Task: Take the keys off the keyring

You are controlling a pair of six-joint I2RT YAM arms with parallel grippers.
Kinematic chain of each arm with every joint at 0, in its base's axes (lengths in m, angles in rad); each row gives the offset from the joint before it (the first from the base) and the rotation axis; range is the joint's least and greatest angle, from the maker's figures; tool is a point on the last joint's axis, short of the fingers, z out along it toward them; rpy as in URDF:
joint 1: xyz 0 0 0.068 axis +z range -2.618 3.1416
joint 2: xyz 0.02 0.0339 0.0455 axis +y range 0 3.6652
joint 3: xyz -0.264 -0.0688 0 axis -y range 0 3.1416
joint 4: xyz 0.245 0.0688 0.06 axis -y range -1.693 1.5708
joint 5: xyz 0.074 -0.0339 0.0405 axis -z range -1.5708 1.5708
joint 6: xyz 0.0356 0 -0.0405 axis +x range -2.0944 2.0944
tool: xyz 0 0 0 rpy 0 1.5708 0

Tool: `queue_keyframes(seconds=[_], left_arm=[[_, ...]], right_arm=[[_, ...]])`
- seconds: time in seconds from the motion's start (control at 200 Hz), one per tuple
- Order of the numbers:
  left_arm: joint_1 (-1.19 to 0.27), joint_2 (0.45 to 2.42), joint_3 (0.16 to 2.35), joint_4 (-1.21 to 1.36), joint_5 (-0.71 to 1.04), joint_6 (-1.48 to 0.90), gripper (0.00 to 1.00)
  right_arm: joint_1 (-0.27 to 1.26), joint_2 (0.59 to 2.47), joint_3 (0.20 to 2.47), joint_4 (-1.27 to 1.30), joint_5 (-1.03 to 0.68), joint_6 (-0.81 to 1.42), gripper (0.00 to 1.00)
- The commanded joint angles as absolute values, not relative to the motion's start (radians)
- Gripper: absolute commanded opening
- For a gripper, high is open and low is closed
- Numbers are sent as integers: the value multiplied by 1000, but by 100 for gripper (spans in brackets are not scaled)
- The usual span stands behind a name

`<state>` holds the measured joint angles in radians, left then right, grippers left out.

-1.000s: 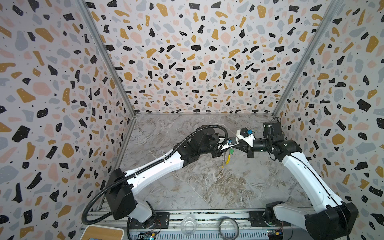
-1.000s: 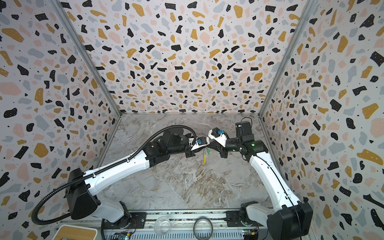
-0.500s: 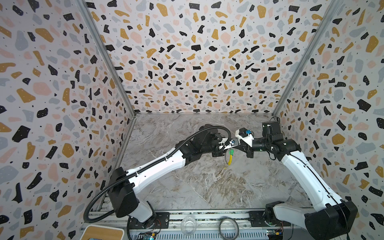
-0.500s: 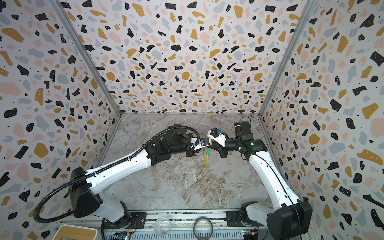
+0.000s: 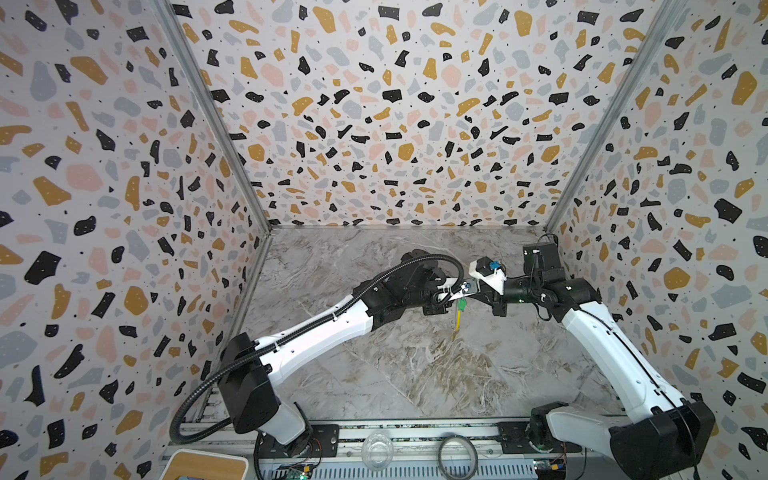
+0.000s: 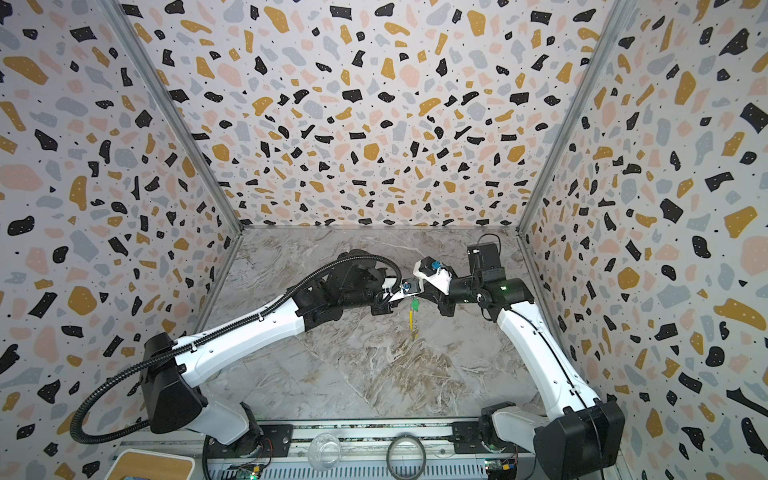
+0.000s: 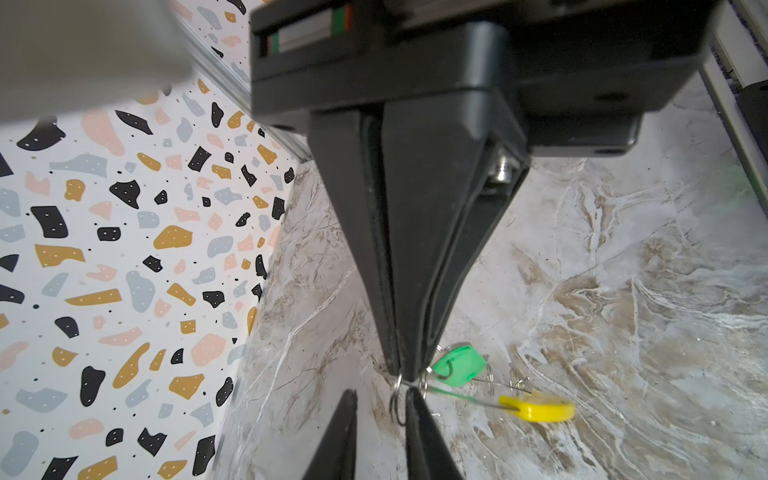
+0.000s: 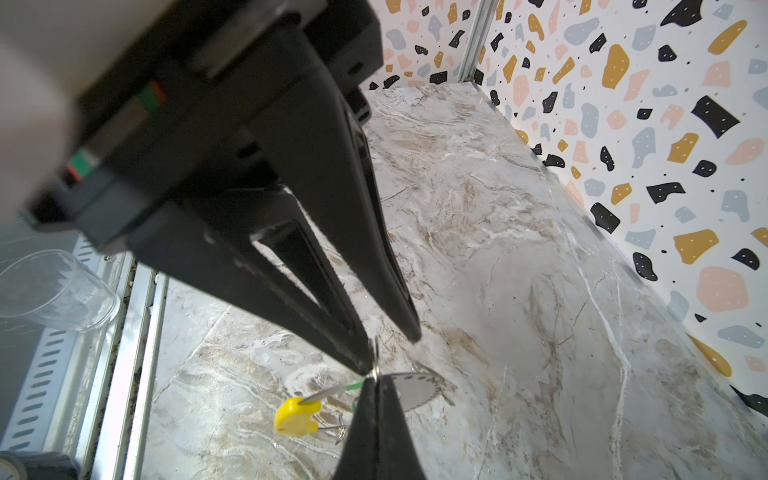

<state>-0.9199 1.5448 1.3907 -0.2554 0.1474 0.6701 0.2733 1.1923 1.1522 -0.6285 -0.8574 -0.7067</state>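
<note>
Both grippers meet in mid-air above the marble floor. My right gripper is shut on the thin wire of the keyring beside a small split ring. The keys hang just below it: one with a green tag, one with a yellow tag. A silvery key blade shows behind the right fingertips. My left gripper is open, and the small split ring lies against one of its fingers. Most of the keyring's loop is hidden.
On the front rail stand a clear glass cup, a darker ring and a wooden-topped box. Terrazzo walls close in the left, back and right sides. The marble floor lies below the hanging keys.
My left gripper has edged closer to the right gripper's tips and its jaws have narrowed a little. The right gripper has stayed shut in about the same place.
</note>
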Motion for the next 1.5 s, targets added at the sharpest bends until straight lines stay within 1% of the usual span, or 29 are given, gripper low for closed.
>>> queue_keyframes(seconds=[0.0,0.4,0.561,0.716,0.931,0.976,1.046,1.101,1.211,1.337,1.492], left_arm=[[-923,1537,1415,-240,134,670,23],[-924,1546,1421,-246,147,667,18],[-923,1545,1422,-249,154,667,12],[-923,1545,1420,-249,165,667,10],[-914,1542,1420,-256,192,656,0],[-908,1540,1420,-252,210,646,0],[-899,1534,1412,-239,233,624,0],[-887,1529,1402,-217,256,600,0],[-865,1511,1371,-156,302,535,0],[-848,1489,1333,-84,330,464,0],[-837,1475,1310,-30,336,412,0]], right_arm=[[278,1178,1197,-638,-881,-717,0],[285,1166,1195,-637,-891,-731,0],[291,1165,1195,-636,-889,-743,0],[297,1161,1191,-636,-891,-758,0],[298,1150,1183,-635,-876,-771,0],[297,1145,1179,-630,-854,-771,5],[297,1127,1171,-618,-820,-766,11],[295,1109,1162,-605,-800,-766,22],[286,1055,1121,-546,-723,-736,33],[270,994,1052,-476,-661,-688,37],[265,965,981,-457,-667,-644,42]])
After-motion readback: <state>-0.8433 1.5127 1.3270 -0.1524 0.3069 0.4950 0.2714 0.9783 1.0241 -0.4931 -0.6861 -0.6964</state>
